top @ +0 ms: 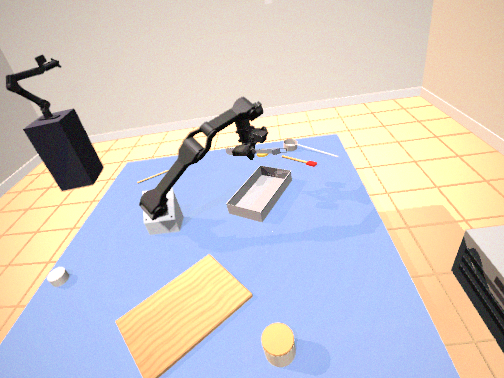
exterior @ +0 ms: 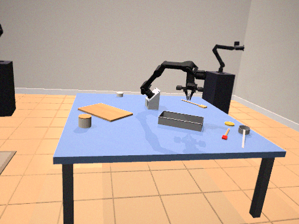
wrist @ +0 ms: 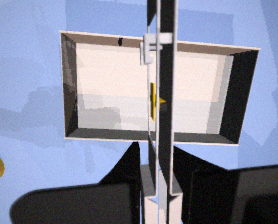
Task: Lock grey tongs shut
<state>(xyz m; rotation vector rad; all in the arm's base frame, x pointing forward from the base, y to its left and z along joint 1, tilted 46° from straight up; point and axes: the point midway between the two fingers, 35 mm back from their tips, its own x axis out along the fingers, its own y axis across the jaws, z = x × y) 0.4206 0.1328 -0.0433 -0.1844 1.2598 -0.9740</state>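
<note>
- Tongs (top: 276, 151) (exterior: 188, 95) (wrist: 168, 100) are hanging roughly level above the tin (top: 245, 214) (exterior: 180, 122) (wrist: 102, 135), their long axis crossing its length.
- We are pinching them in our gripper (top: 245, 155) (exterior: 188, 99) (wrist: 147, 145), tips not pointing up.

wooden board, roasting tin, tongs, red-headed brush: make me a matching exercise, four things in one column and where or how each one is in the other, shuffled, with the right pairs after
1. wooden board
2. roasting tin
3. tongs
4. red-headed brush

A. held between the fingers of the gripper
B. on the blue table, near the jar with the orange lid
C. flat on the blue table, near the round pan
D. on the blue table, with low walls around an open top

Right pairs: 1-B, 2-D, 3-A, 4-C
</note>
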